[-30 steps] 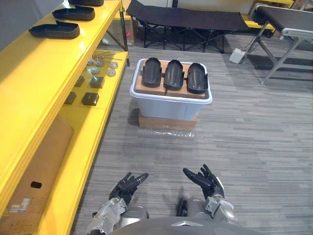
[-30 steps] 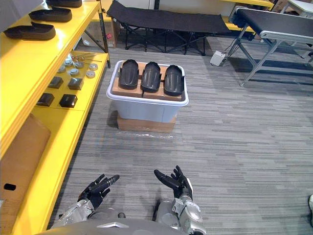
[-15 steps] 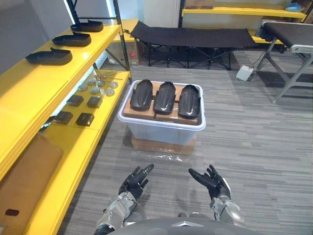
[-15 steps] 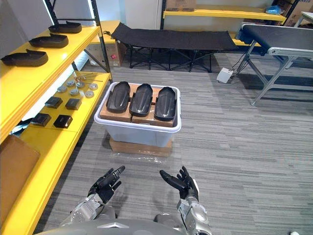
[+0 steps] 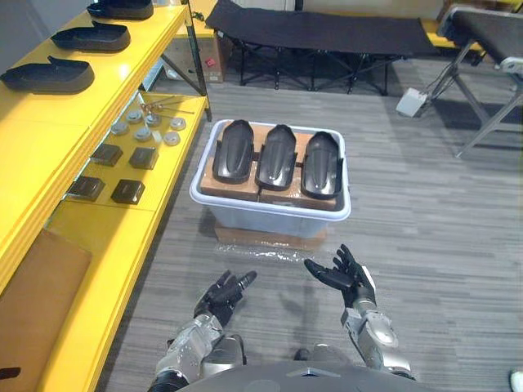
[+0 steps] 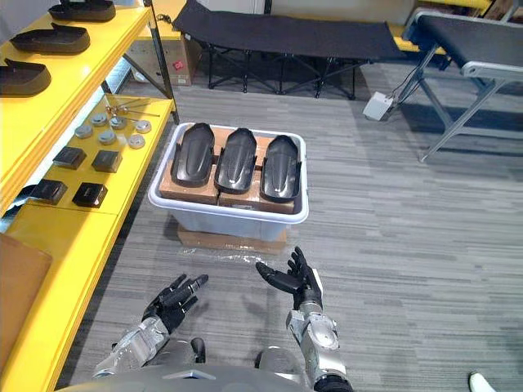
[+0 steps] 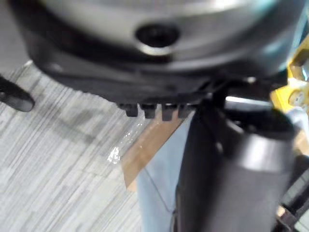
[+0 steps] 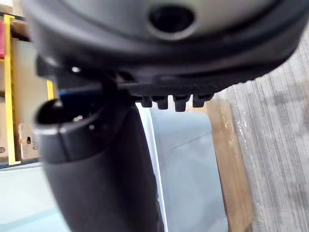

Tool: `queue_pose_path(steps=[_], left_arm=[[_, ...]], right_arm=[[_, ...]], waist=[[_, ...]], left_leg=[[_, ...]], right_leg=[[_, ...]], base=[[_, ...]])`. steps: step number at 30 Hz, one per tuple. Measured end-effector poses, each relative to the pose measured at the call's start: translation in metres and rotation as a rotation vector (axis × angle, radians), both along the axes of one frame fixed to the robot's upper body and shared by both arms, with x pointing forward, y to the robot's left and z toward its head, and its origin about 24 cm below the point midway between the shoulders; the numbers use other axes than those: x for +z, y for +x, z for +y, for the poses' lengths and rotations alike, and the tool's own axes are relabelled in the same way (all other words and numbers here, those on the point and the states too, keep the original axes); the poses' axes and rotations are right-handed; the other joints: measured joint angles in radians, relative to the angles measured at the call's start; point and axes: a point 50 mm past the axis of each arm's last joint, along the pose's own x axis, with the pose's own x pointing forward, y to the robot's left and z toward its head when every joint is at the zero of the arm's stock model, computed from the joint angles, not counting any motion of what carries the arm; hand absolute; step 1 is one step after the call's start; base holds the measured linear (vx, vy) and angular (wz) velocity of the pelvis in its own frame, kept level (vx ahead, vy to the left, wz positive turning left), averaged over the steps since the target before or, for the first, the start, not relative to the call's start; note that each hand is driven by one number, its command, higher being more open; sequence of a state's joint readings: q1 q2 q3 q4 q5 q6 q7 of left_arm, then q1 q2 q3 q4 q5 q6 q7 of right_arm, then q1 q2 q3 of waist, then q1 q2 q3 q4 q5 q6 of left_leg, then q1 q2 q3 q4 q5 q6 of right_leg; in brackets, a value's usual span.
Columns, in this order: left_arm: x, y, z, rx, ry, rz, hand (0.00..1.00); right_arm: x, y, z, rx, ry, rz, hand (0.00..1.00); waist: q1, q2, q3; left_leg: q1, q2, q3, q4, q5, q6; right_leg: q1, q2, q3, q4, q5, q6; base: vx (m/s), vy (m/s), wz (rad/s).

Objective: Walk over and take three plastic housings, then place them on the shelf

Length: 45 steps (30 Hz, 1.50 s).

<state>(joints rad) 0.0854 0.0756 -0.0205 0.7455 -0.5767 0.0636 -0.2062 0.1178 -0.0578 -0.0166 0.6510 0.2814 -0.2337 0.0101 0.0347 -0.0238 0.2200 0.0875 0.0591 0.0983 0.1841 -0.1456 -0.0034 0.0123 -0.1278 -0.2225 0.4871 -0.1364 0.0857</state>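
Facing white bin (image 5: pixel 274 222): three plastic housings (image 5: pixel 276 157) lie side by side on top, probably staged for easy lifting. My left hand (image 5: pixel 222 296), right hand (image 5: pixel 345 274) empty, fingers spread, short of bin.

Bright, even overhead indoor light. Grey striped carpet floor (image 5: pixel 425 212) evenly lit, no hard shadows. Soft sheen streaks on three glossy black plastic housings (image 5: pixel 276 155) in pale grey plastic tub (image 5: pixel 270 220). Crinkled clear film on floor (image 5: pixel 282 253) glints white, same glint in left wrist view. Yellow metal shelf (image 5: pixel 106 90) bright on top, lower level slightly darker. Dim under black folding cot (image 5: pixel 327 28). Pale highlight on thumb of left hand (image 7: pixel 241 159).
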Motion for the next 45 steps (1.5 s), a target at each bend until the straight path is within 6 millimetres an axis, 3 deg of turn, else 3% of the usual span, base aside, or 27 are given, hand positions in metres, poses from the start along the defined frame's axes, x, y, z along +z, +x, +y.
queue_pose_path(steps=[2, 4, 6, 7, 8, 9, 12, 14, 18, 24, 26, 28, 32, 35, 38, 41, 45], left_arm=[[0.0, -0.002, 0.009, -0.019, 0.04, 0.009, 1.0], [0.0, -0.003, 0.015, -0.024, 0.065, 0.016, 1.0], [-0.001, -0.008, 0.023, -0.015, 0.088, 0.031, 1.0], [-0.002, -0.012, 0.028, -0.008, 0.098, 0.041, 1.0], [-0.002, -0.016, 0.036, -0.008, 0.119, 0.053, 1.0], [-0.004, -0.02, 0.039, -0.004, 0.123, 0.07, 1.0], [-0.007, -0.026, 0.031, 0.009, 0.089, 0.069, 1.0], [-0.009, -0.031, 0.024, 0.023, 0.057, 0.079, 1.0], [-0.01, -0.032, 0.015, 0.025, 0.01, 0.074, 1.0], [-0.009, -0.031, 0.015, -0.048, 0.027, 0.06, 1.0], [-0.007, -0.026, 0.016, -0.063, 0.021, 0.034, 1.0], [0.0, -0.012, 0.017, -0.083, 0.022, -0.018, 1.0], [0.024, 0.032, 0.023, -0.11, 0.057, -0.181, 1.0], [0.033, 0.046, 0.025, -0.075, 0.043, -0.245, 1.0], [0.037, 0.054, 0.023, -0.043, 0.021, -0.274, 1.0], [0.04, 0.058, 0.023, -0.024, 0.005, -0.3, 1.0], [0.042, 0.061, 0.02, -0.005, -0.019, -0.317, 1.0]], right_arm=[[-0.002, -0.007, 0.003, -0.025, 0.003, 0.015, 1.0], [0.0, -0.005, 0.001, -0.035, -0.001, 0.005, 1.0], [0.003, -0.003, -0.002, -0.056, -0.009, -0.008, 1.0], [0.003, -0.003, -0.002, -0.059, -0.009, -0.012, 1.0], [0.004, -0.003, -0.004, -0.065, -0.01, -0.015, 1.0], [0.005, -0.002, -0.012, -0.093, -0.02, -0.019, 1.0], [0.02, 0.014, -0.038, -0.158, -0.075, -0.082, 1.0], [0.039, 0.033, -0.069, -0.213, -0.122, -0.13, 1.0], [0.06, 0.047, -0.102, -0.314, -0.149, -0.181, 1.0], [0.067, 0.066, -0.102, -0.383, -0.137, -0.153, 1.0], [0.075, 0.085, -0.104, -0.41, -0.129, -0.134, 1.0], [0.091, 0.105, -0.114, -0.455, -0.128, -0.139, 1.0], [0.158, 0.145, -0.149, -0.549, -0.163, -0.287, 1.0], [0.201, 0.157, -0.169, -0.6, -0.204, -0.38, 1.0], [0.236, 0.164, -0.179, -0.619, -0.25, -0.454, 1.0], [0.268, 0.173, -0.178, -0.596, -0.308, -0.522, 1.0], [0.293, 0.183, -0.17, -0.56, -0.356, -0.572, 1.0]], waist=[[-0.008, -0.018, -0.002], [-0.01, -0.018, -0.002], [-0.008, -0.004, 0.003], [-0.01, -0.008, -0.001], [-0.012, -0.035, -0.014], [-0.008, -0.048, -0.025], [-0.002, -0.01, -0.039], [-0.004, 0.019, -0.044], [0.009, 0.019, -0.054], [0.017, 0.007, -0.058], [0.018, 0.008, -0.039], [0.028, 0.008, 0.017], [0.071, 0.008, 0.178], [0.086, 0.009, 0.206], [0.099, 0.027, 0.224], [0.1, 0.036, 0.24], [0.107, 0.05, 0.253]], left_leg=[[0.001, 0.003, -0.029, -0.003, -0.001, 0.001], [-0.011, 0.013, -0.046, 0.004, -0.006, -0.007], [-0.017, 0.049, -0.067, 0.026, -0.024, -0.035], [-0.028, 0.058, -0.078, 0.041, -0.035, -0.05], [-0.047, 0.056, -0.096, 0.059, -0.05, -0.074], [-0.054, 0.064, -0.117, 0.073, -0.06, -0.098], [-0.078, 0.114, -0.134, 0.072, -0.05, -0.133], [-0.064, 0.141, -0.135, 0.034, -0.023, -0.152], [-0.026, 0.145, -0.132, -0.041, 0.021, -0.16], [-0.043, 0.125, -0.13, -0.122, 0.089, -0.154], [-0.087, 0.113, -0.129, -0.107, 0.098, -0.15], [-0.135, 0.106, -0.137, -0.063, 0.094, -0.146], [-0.291, 0.101, -0.166, 0.082, 0.068, -0.141], [-0.399, 0.094, -0.179, 0.152, 0.052, -0.132], [-0.463, 0.093, -0.186, 0.218, 0.028, -0.121], [-0.516, 0.086, -0.188, 0.255, 0.019, -0.113], [-0.536, 0.079, -0.19, 0.274, 0.012, -0.107]], right_leg=[[-0.012, -0.032, -0.029, -0.032, -0.041, -0.034], [-0.017, -0.056, -0.024, -0.104, -0.037, -0.029], [-0.021, -0.06, 0.017, -0.187, -0.012, -0.001], [-0.022, -0.054, 0.05, -0.217, 0.013, 0.021], [-0.025, -0.057, 0.106, -0.245, 0.136, 0.028], [-0.002, -0.05, 0.116, -0.264, 0.117, 0.06], [0.027, 0.002, 0.08, -0.358, 0.106, 0.045], [0.054, 0.031, 0.059, -0.404, 0.113, 0.034], [0.075, 0.037, 0.053, -0.432, 0.122, 0.023], [0.042, 0.021, 0.039, -0.473, 0.157, 0.022], [0.004, 0.007, 0.04, -0.473, 0.176, 0.027], [-0.016, 0.005, 0.039, -0.475, 0.197, 0.028], [-0.099, 0.007, 0.032, -0.477, 0.245, 0.031], [-0.173, 0.006, 0.033, -0.475, 0.266, 0.039], [-0.208, 0.002, 0.034, -0.468, 0.272, 0.047], [-0.25, -0.006, 0.036, -0.452, 0.277, 0.051], [-0.272, -0.013, 0.035, -0.434, 0.277, 0.051]], base=[[0.01, -0.001, 0.37], [0.01, -0.061, 0.18], [0.01, -0.16, 0.17], [0.02, -0.255, 0.28], [0.04, -0.359, 0.45], [0.08, -0.412, 0.43], [0.08, -0.267, 0.12], [0.03, -0.196, 0.07], [-0.02, -0.065, 0.05], [-0.08, -0.006, 0.03], [-0.12, 0.029, 0.01], [-0.17, 0.019, 0.05], [-0.2, 0.043, 0.06], [-0.14, 0.061, -0.01], [-0.04, 0.067, -0.02], [-0.01, 0.062, -0.01], [0.01, 0.025, 0.01]])
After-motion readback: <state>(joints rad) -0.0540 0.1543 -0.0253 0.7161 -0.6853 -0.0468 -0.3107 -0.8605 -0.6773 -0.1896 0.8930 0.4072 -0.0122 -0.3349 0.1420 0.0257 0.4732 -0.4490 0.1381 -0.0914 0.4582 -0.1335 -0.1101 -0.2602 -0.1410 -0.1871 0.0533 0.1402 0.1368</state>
